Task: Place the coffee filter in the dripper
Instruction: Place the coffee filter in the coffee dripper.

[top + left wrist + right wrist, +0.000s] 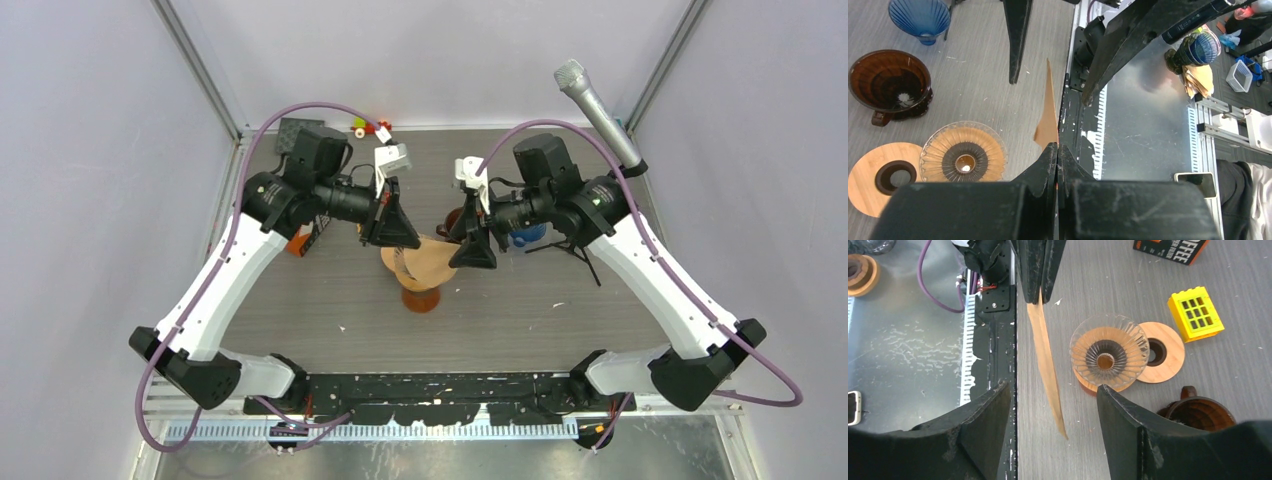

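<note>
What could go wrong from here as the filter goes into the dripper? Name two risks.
1. The coffee filter hangs flat, pinched at one edge by the shut left gripper. Left unopened, it may not seat in the clear dripper.
2. The open right gripper straddles the filter. Closing on both layers could crease or tear it instead of spreading it.

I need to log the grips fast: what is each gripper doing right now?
Left gripper: closed, pinching the coffee filter by its edge.
Right gripper: open, holding nothing.
</note>
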Controlling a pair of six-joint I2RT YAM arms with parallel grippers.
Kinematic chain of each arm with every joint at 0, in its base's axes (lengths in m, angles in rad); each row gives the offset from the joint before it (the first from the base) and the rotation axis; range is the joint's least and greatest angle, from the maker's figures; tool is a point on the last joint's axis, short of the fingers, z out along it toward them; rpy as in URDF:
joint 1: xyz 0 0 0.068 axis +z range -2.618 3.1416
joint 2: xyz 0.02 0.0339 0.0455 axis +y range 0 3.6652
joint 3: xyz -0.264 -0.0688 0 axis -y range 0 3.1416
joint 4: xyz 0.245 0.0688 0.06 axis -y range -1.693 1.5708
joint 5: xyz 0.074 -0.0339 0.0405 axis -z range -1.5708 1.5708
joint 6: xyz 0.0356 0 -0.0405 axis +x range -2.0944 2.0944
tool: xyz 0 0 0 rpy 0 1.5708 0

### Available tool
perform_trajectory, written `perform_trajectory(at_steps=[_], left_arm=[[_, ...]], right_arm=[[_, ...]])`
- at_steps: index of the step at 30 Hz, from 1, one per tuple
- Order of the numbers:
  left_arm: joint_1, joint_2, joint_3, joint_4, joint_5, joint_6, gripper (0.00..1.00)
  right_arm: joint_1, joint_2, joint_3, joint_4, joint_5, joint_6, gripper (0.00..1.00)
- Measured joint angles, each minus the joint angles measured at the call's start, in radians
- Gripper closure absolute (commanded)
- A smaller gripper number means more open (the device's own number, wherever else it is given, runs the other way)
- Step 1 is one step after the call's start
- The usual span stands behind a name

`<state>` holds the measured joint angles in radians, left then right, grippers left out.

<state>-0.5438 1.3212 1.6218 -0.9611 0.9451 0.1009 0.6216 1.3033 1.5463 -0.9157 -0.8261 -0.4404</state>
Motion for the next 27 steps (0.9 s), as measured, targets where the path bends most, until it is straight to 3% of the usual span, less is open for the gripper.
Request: perform_trajectory(at_steps=[6, 10, 12, 16, 19, 25, 27], left_arm=[[-0.009, 0.025, 0.000, 0.006, 0.000, -0.001, 1.00], [-0.009, 0.026, 0.000, 0.030, -0.005, -0.013, 1.00], [-0.009, 0.026, 0.000, 0.042, -0.013, -0.015, 1.00], [-0.008, 0.018, -0.025, 0.095, -0.038, -0.014, 0.73], [0.009, -0.010, -0.075, 0.146, -0.053, -0.016, 0.60], [0.145, -0.119, -0.246, 0.309, -0.025, -0.071, 0.28], [0.182, -0.130, -0.276, 0.346, -0.014, -0.082, 0.23]], right_arm=[[0.011, 0.028, -0.024, -0.002, -0.026, -0.014, 0.68], [0.011, 0.030, -0.043, -0.003, -0.045, -0.010, 0.99], [0.011, 0.030, -0.050, 0.002, -0.054, -0.002, 0.99], [0.010, 0.025, -0.079, 0.038, -0.062, 0.018, 1.00], [-0.006, 0.011, -0.113, 0.062, -0.064, 0.053, 1.00], [-0.099, -0.041, -0.148, 0.145, -0.140, 0.150, 1.00], [-0.130, -0.062, -0.159, 0.182, -0.180, 0.194, 1.00]])
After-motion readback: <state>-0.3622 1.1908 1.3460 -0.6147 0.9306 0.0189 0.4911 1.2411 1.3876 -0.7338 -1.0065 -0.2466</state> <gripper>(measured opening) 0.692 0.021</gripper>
